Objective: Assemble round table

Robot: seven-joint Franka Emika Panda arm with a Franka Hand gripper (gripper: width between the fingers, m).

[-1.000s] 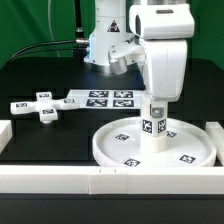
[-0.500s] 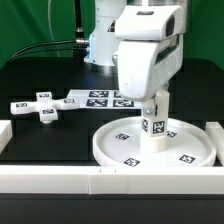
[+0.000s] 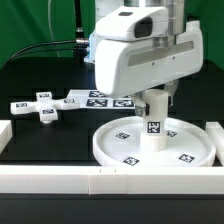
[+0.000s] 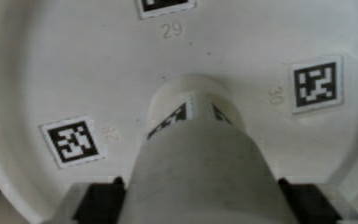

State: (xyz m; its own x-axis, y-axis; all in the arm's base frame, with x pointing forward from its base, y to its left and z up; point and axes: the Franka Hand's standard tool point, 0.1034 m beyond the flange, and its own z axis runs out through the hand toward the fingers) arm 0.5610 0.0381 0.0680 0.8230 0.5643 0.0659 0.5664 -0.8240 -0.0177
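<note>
Black tabletop (image 3: 40, 140): short thick white cylinder post (image 3: 154, 128) clamped upright by gripper (image 4: 201, 203) at centre of large rimmed white round disc (image 3: 105, 146), exterior view's near right; small white cross-shaped piece (image 3: 40, 106) lying unattached, exterior view's left, well apart.

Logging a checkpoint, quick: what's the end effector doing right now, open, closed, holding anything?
The end effector: closed on the post, a finger on each side; the post stands upright on the round disc.
</note>
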